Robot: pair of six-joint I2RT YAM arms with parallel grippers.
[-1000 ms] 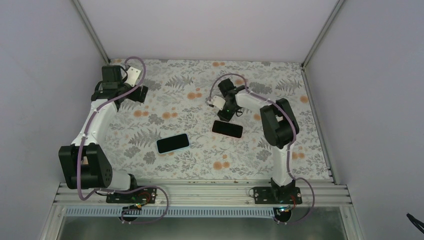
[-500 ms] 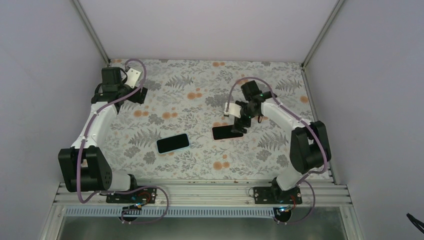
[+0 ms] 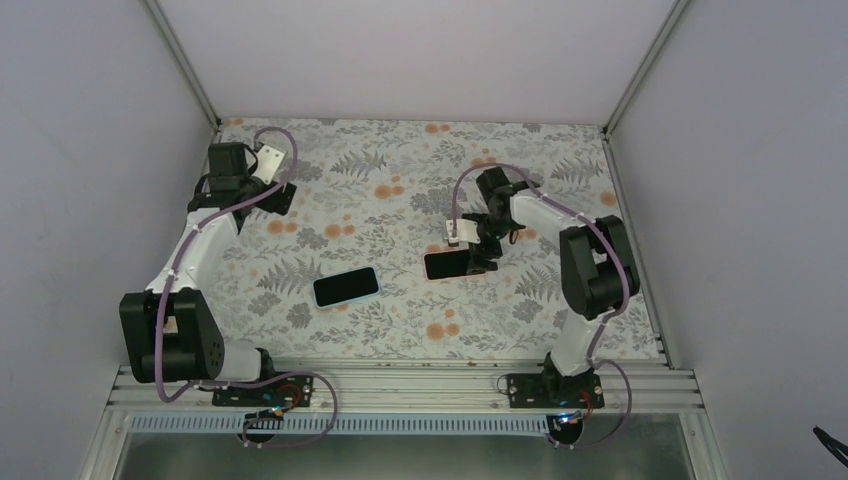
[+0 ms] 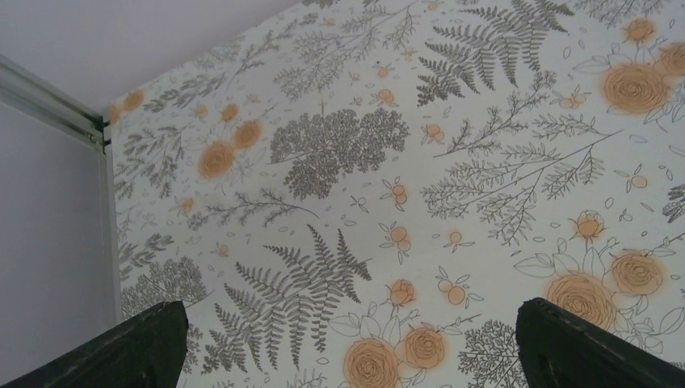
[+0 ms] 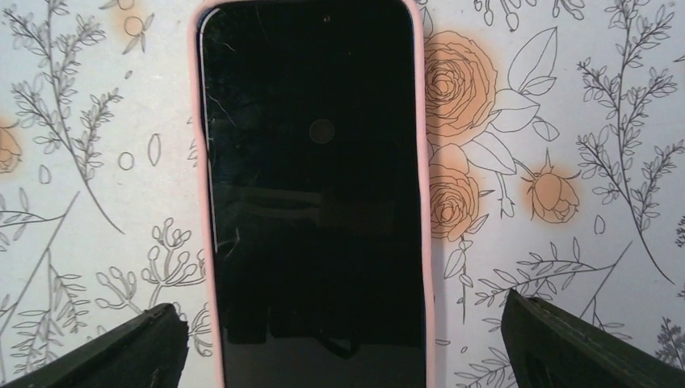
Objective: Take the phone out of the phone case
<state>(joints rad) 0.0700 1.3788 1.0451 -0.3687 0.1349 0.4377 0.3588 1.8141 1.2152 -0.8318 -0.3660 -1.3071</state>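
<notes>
Right end effector [image 5: 347,356]: spread wide, wider than the cased phone – gripping nothing.
Right fingers [image 5: 121,347]: one on each side of the phone's near end, with a strip of patterned desk showing between each finger and the case, so no contact.
Phone [image 5: 311,194]: flat on the desk, dark screen up, running straight out ahead of the right end effector; its near end sits between the two fingers.
Phone case [image 5: 423,202]: pink, on the phone, with the rim visible along both long edges and around the far end.
Left end effector [image 4: 355,356]: spread wide, nothing between the fingers, and only bare floral pattern below and ahead of it.
Second phone [image 3: 346,287]: flat, dark screen with a pale blue rim; well apart from the right end effector on its left-arm side, and well apart from the left end effector, toward the arm bases.
Desk [image 3: 380,170]: covered in a grey fern and orange rose print – both phones lie directly on it.
Left arm, top view: reached to the far left corner of the desk, well away from the pink-cased phone.
</notes>
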